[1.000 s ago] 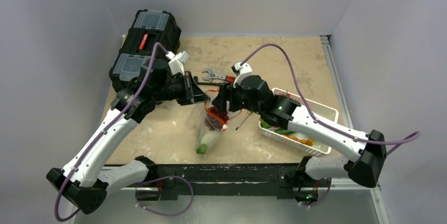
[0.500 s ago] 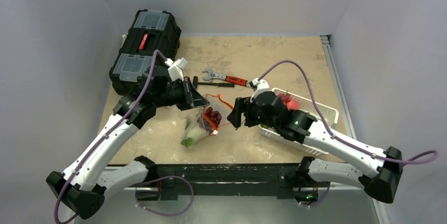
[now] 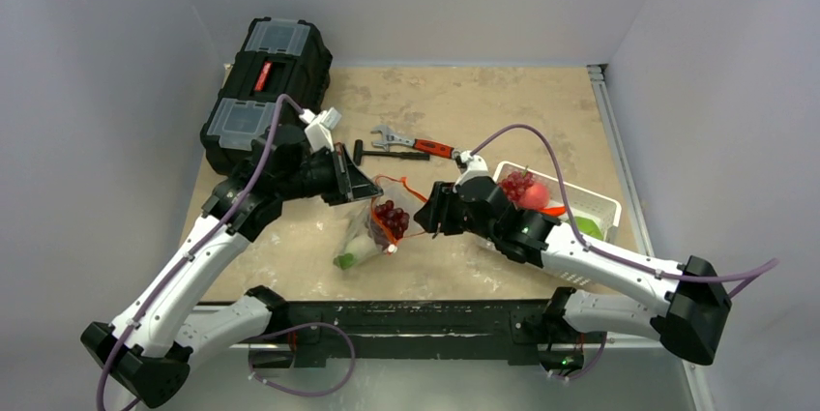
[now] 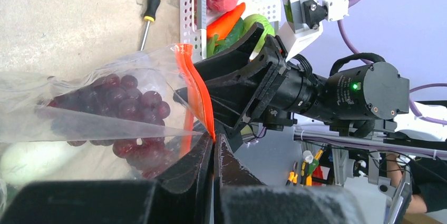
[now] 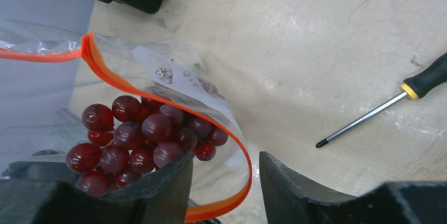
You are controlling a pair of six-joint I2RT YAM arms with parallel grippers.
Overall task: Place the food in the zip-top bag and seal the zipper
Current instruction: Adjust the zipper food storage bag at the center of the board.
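Two pieces of the food, at least, were already inside the zip-top bag (image 3: 370,235): a bunch of dark red grapes (image 5: 137,134) near its mouth and a white radish (image 3: 360,252) with a green end deeper in. The bag hung partly lifted off the surface (image 3: 464,102), mouth upward and gaping.

The left end effector (image 4: 213,142) was clamped tight on the orange-red zipper (image 4: 197,92) at one side of the bag's mouth, holding it up. The right end effector (image 5: 224,161) sat at the opposite side of the bag's mouth with its fingers apart. The zipper strip looped through the gap between them, but nothing was pinched.

More food lay in the white basket (image 3: 604,203) to the right of the bag. It held a second grape bunch (image 3: 517,184), an orange carrot (image 4: 226,19), a green piece (image 3: 590,227) and some red bits.

By my reading the filling was only partly done, with several transfers left. The zipper stood wide open, so the sealing had not begun.

A screwdriver (image 5: 379,110) lay just right of the bag. A wrench (image 3: 411,143) lay behind the bag, and neither belonged in it.
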